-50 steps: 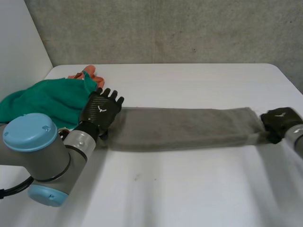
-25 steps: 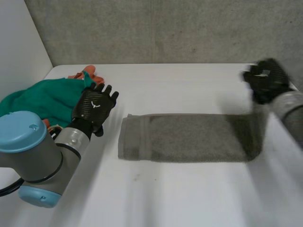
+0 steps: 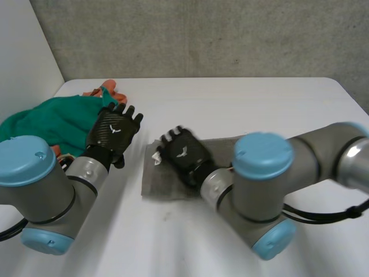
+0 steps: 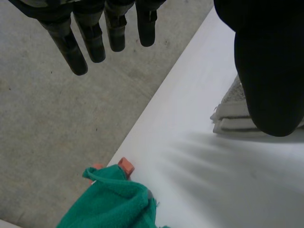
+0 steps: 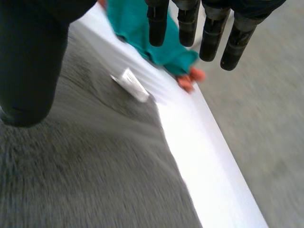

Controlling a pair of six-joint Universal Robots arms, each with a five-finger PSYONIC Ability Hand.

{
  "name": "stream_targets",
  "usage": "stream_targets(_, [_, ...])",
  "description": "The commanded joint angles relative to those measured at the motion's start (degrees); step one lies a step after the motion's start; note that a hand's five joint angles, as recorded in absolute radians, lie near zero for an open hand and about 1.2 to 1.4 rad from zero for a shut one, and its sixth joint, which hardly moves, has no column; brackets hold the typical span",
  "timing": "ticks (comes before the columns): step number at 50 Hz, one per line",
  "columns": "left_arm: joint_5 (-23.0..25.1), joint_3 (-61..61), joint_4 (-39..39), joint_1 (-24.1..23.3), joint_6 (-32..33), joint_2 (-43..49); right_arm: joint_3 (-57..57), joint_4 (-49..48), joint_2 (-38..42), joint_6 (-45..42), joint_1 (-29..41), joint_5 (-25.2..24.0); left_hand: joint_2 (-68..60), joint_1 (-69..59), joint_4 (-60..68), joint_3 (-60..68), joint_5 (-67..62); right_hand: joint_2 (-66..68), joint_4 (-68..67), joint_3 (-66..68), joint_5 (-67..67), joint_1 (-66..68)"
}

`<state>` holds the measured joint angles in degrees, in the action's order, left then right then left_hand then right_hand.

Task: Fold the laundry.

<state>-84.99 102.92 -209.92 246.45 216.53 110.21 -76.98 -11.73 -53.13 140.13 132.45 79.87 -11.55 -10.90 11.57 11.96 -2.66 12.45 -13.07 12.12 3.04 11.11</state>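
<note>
A grey towel (image 3: 161, 187) lies folded on the white table (image 3: 242, 104), a white label (image 3: 155, 157) at its left end. My right arm reaches across it, and my right hand (image 3: 184, 158) hovers open over that left end, fingers (image 5: 190, 23) straight, the towel (image 5: 95, 180) under the palm, the label just left of the fingers. My left hand (image 3: 115, 130) is open above the table just left of the towel, fingers (image 4: 80, 42) straight, the towel's layered corner (image 4: 232, 114) beside its thumb. It holds nothing.
A green cloth (image 3: 52, 124) is heaped at the table's left edge with an orange cloth (image 3: 106, 88) behind it; both lie near my left hand. The table's far edge meets a grey wall. My right arm spans the towel's right part.
My right hand carried the towel's right end up and over to the left end, folding it shorter, then opened. My left hand barely moved.
</note>
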Motion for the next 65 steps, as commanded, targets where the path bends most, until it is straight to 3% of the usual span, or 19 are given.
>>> stream_targets(1, [0.0, -1.4, -0.1, -2.0, -0.9, 0.0, -10.7, 3.0, -13.6, 15.1, -14.6, 0.4, 1.5, 0.9, -1.6, -2.0, 2.7, -2.5, 3.1, -2.1, -3.0, -1.1])
stream_targets(9, [-0.1, -2.6, -0.1, -4.1, -4.0, 0.1, -20.9, 3.3, -13.8, 16.5, -23.6, -6.8, 1.5, 0.9, -1.6, -2.0, 2.7, -2.5, 3.1, -2.1, -3.0, -1.1])
stream_targets(12, [-0.1, -2.7, -0.1, -4.6, -4.0, 0.1, -21.8, 3.5, -10.4, 15.1, -25.0, -6.9, 1.5, 0.9, -1.6, -2.0, 2.7, 1.6, -1.0, 2.0, 1.1, 3.0])
stream_targets(16, [-0.1, -2.8, 0.0, -5.3, -4.0, 0.4, -21.5, 3.2, -7.5, 8.9, -26.0, -5.8, 1.5, 0.9, -1.6, -2.0, 2.7, 62.4, -61.8, 62.8, 61.8, 63.8])
stream_targets(19, [-0.2, -2.5, 0.3, -5.3, -4.0, 0.2, -21.3, 2.2, -8.5, 5.5, -26.2, -4.0, 1.5, 0.9, -1.6, -2.0, 2.7, 67.5, -66.9, 67.9, 67.0, 68.9])
stream_targets(23, [-0.2, -2.2, 0.9, -5.1, -4.0, -0.5, -19.4, -0.1, -11.5, 3.1, -25.0, -0.2, 1.5, 0.9, -1.6, -2.0, 2.7, 67.5, -66.9, 67.9, 67.0, 68.9])
stream_targets(28, [-0.2, -1.9, 2.8, -4.2, -4.1, -3.1, -13.0, -1.2, -14.5, 3.7, -16.5, 1.7, 1.5, 0.9, -1.6, -2.0, 2.7, 67.5, -66.9, 67.9, 67.0, 68.9])
stream_targets(35, [-0.3, -1.8, 4.2, -1.8, -5.3, -4.5, -3.1, 1.1, -6.5, -0.7, -1.5, 0.9, 1.5, 0.9, -1.6, -2.0, 2.7, 67.5, -66.9, 67.9, 67.0, 68.9])
stream_targets(40, [-0.4, -1.9, 4.5, -0.1, -7.3, -4.8, -0.6, 2.3, -1.3, -5.7, 3.3, -1.6, 1.5, 0.9, -1.6, -2.0, 2.7, 67.5, -66.9, 67.9, 67.0, 68.9])
stream_targets(42, [-0.4, -2.0, 4.5, 0.1, -7.8, -4.8, -0.5, 2.3, -0.5, -5.9, 3.4, -2.9, 1.5, 0.9, -1.6, -2.0, 2.7, 61.1, -60.5, 61.4, 60.5, 62.5])
stream_targets(43, [-0.4, -2.0, 4.5, 0.2, -8.1, -4.7, -0.5, 2.2, -0.7, -5.0, 3.3, -3.6, 1.5, 0.9, -1.6, -2.0, 2.7, 37.1, -36.4, 37.4, 36.5, 38.4])
stream_targets(46, [-0.3, -2.7, 4.4, -0.1, -9.2, -4.7, -0.6, 2.2, -1.3, -1.1, 3.3, -3.8, 1.5, 0.9, -1.6, -2.0, 2.7, -1.4, 2.0, -1.1, -2.0, -0.1])
stream_targets(52, [-0.1, -5.4, 4.5, -1.8, -12.8, -4.3, -1.9, 2.4, -6.7, 20.9, -4.7, -3.5, 1.0, 0.4, -1.0, -1.4, 2.1, -2.5, 3.1, -2.1, -3.0, -1.1])
stream_targets(56, [0.2, -8.6, 4.5, -6.0, -16.4, -3.3, -4.1, 4.0, -11.5, 33.5, -10.4, -3.7, 0.0, -0.7, 0.0, -0.4, 1.1, -2.5, 3.1, -2.1, -3.0, -1.1])
stream_targets(59, [0.4, -11.7, 5.4, -9.3, -19.4, -0.2, -5.2, 4.7, -12.2, 37.7, -12.6, -3.8, 0.0, -0.7, 0.0, -0.4, 1.1, -2.5, 3.1, -2.1, -3.0, -1.1])
stream_targets(65, [0.4, -18.7, 11.3, -13.7, -23.1, 6.9, -4.5, 8.6, -10.4, 36.8, -14.7, -3.4, -0.7, -1.3, 0.7, 0.3, 0.4, -2.5, 3.1, -2.1, -3.0, -1.1])
